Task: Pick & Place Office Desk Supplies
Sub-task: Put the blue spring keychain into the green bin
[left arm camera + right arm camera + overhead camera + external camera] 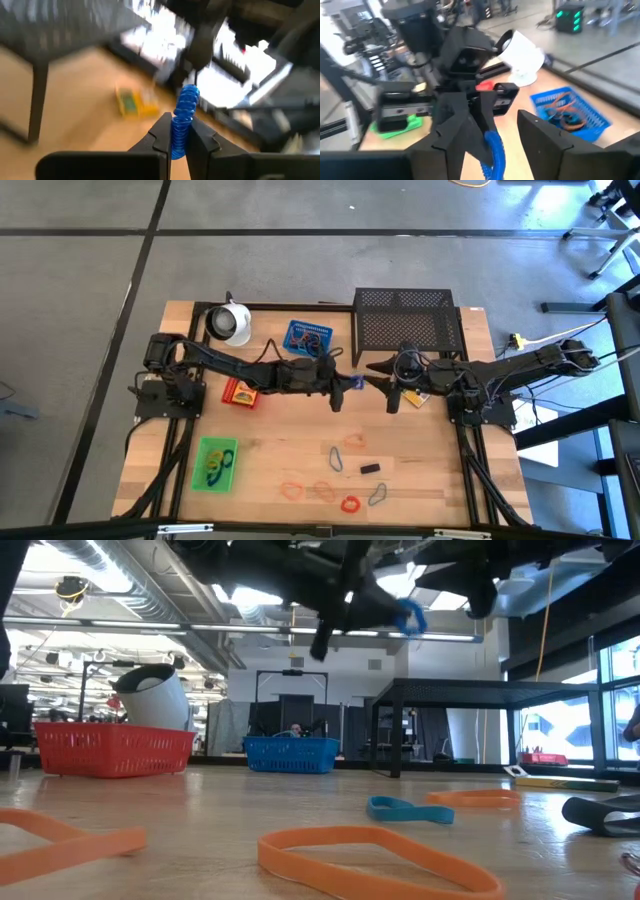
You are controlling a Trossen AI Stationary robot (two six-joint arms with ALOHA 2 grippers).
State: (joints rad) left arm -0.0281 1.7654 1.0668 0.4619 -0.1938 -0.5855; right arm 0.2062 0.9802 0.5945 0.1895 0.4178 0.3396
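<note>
Blue band loop point(182, 120) in left gripper point(180, 137) jaws, yellow box point(134, 101) beyond

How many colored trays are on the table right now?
3. The blue tray sits at the back beside the black rack, the red tray is under the left arm, and the green tray is front left.
</note>
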